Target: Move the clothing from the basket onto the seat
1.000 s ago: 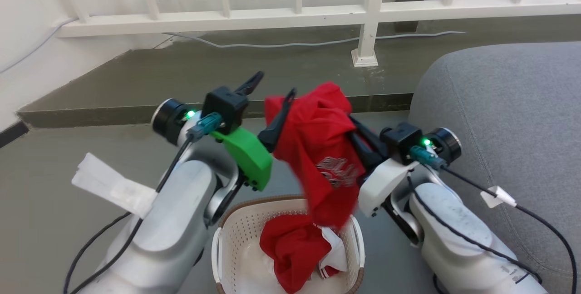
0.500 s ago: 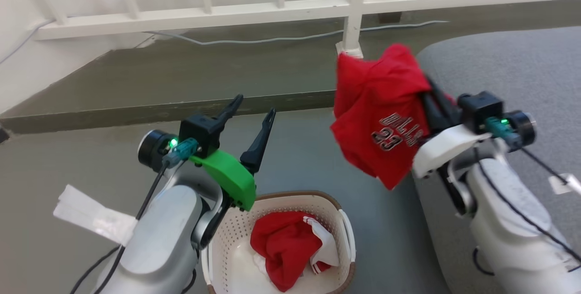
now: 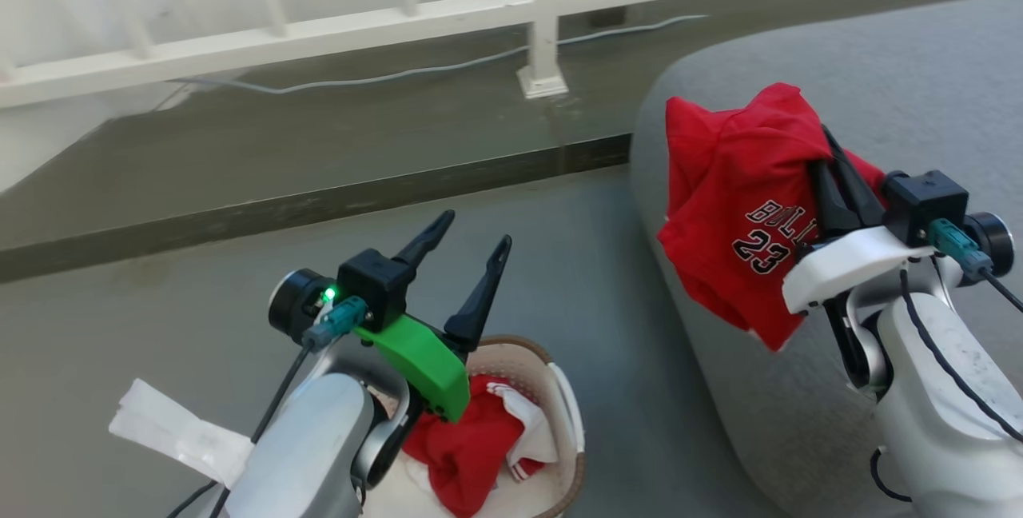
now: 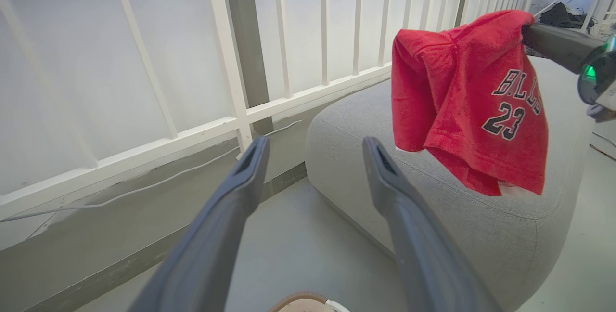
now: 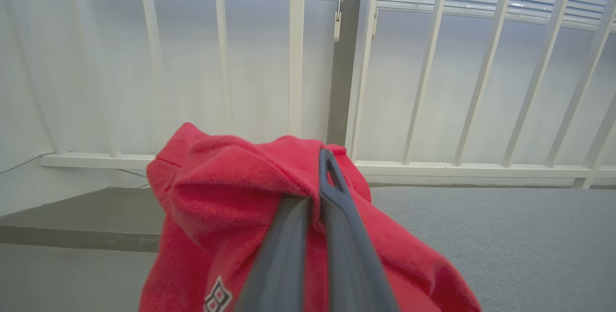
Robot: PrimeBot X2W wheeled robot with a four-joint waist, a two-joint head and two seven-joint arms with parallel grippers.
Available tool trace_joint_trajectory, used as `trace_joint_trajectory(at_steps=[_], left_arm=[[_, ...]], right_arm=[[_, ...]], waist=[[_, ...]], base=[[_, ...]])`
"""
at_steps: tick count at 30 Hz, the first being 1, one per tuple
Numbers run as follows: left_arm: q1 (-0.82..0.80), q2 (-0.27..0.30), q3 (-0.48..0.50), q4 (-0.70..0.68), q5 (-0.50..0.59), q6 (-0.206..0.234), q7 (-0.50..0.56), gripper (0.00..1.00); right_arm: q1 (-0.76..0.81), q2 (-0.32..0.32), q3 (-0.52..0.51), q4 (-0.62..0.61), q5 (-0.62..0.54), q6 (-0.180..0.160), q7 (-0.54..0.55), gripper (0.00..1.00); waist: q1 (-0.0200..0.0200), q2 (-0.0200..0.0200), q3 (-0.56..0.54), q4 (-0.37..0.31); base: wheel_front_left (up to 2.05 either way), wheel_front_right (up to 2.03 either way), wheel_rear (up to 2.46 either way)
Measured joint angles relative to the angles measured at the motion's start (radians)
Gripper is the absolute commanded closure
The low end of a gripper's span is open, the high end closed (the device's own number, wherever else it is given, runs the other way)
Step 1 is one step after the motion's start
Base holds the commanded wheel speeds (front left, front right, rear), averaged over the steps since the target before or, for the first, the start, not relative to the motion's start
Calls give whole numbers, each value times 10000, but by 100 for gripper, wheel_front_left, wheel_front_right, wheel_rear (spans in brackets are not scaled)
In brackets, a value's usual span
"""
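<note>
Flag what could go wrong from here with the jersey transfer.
1. The red jersey hangs from the shut right tool near the seat's rounded edge; released here, it might slide to the floor.
2. Fabric bunches around that tool's fingers and may snag on opening.
3. The open left tool sits close above the basket, where the second garment lies; a careless reach could tip it.

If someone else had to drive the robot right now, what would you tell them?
Right gripper: shut on the Bulls jersey, holding it in the air over the near edge of the seat.
Left gripper: open, holding nothing, above the basket.
Red-and-white garment: lies in the basket.
Done: jersey lifted out.
Left: release it on the seat, then fetch the other garment.
</note>
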Motion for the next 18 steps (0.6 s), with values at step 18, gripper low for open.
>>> trace_joint_trajectory(at_steps=[18], left_arm=[[760, 84, -675, -740, 94, -136, -121, 0]], right_arm=[[550, -378, -771, -616, 102, -79, 0, 100]], waist=[[0, 0, 271, -2309]], base=[[0, 0, 0]])
